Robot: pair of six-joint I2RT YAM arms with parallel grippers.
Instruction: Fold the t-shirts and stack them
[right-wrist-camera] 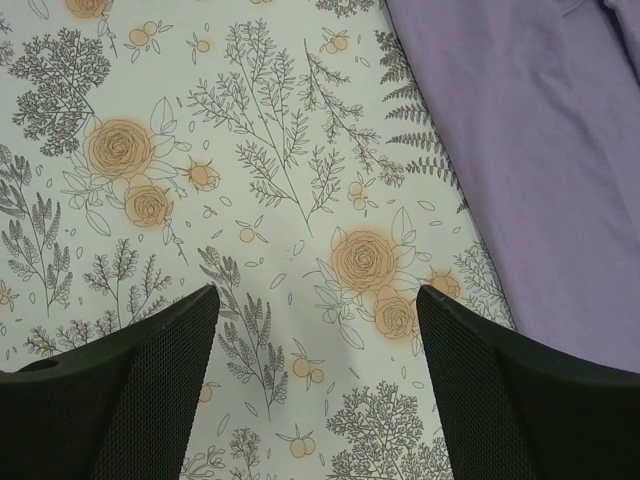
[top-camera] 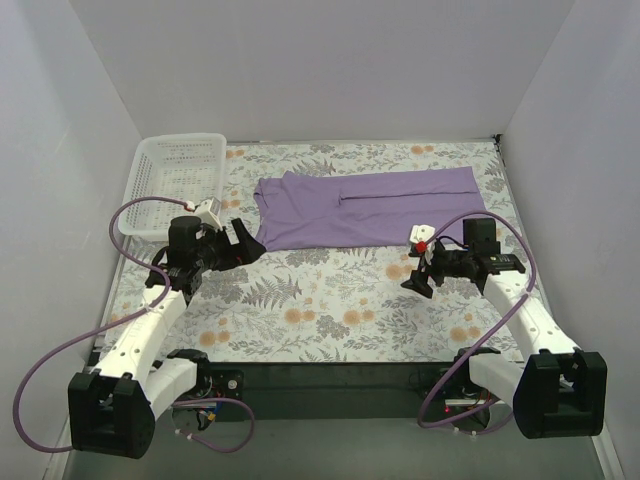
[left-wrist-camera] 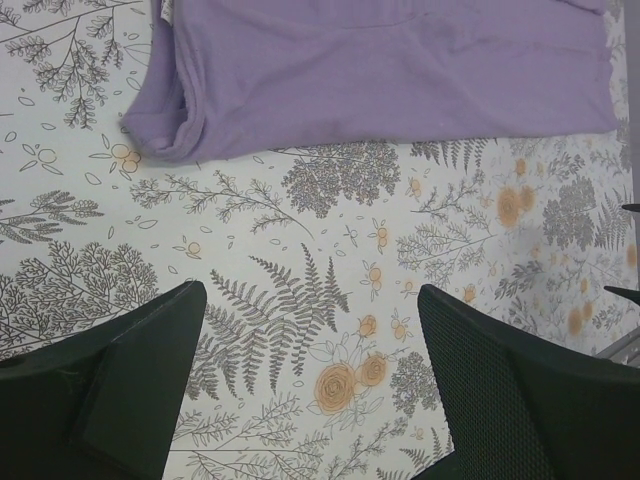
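A lavender t-shirt lies folded into a long flat band across the far middle of the floral cloth. The left wrist view shows its near edge and rounded left corner; the right wrist view shows it at the upper right. My left gripper hovers just off the shirt's near-left corner, open, with only the cloth between its fingers. My right gripper hangs below the shirt's near-right corner, open and holding nothing.
A white mesh basket stands at the far left, beside the shirt's left end. The floral tablecloth covers the table between the arms. White walls close in the back and both sides.
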